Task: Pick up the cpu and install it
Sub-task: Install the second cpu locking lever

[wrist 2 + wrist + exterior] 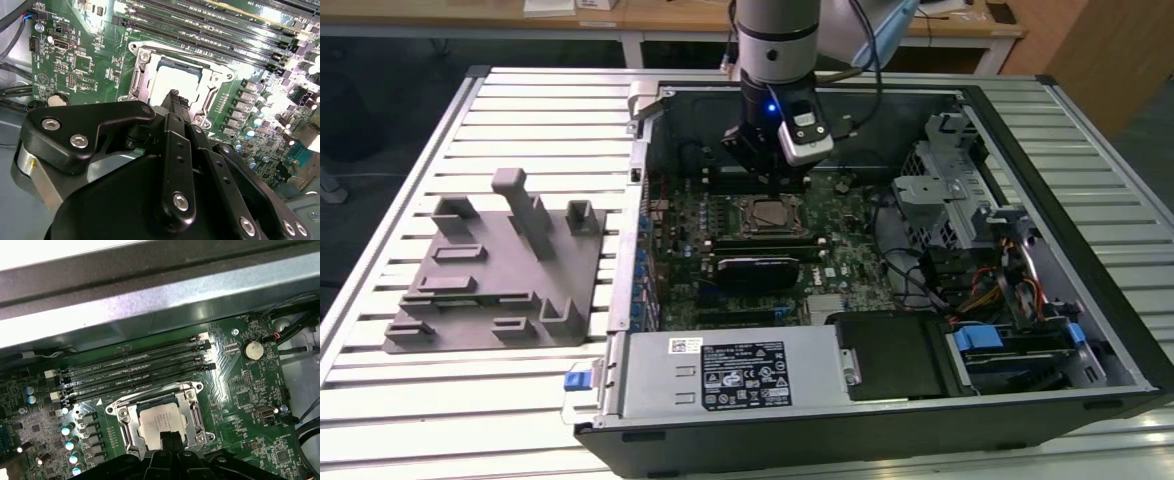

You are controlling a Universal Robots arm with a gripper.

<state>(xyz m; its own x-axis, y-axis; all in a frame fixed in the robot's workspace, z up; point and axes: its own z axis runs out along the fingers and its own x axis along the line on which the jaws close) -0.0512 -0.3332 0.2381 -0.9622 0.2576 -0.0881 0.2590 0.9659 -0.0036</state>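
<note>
- Cpu (159, 420) lies flat in the motherboard socket (125, 415), pale top up; it is square, so you see no long axis, and its edges run along the socket frame.
- Your gripper (174, 95) hangs just above it with the fingertips pressed together and nothing held between them.
- Its fingers (167, 440) cover one edge of the chip in both wrist views.
- Computer case (1067, 330) rests open on a slatted metal table (534, 110), at centre frame in the exterior view, with a grey plastic block (494, 270) at the left.

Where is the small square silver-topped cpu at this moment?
The small square silver-topped cpu lies in the metal-framed socket on the green motherboard, beside the black memory slots, under the black gripper in both wrist views.
</note>
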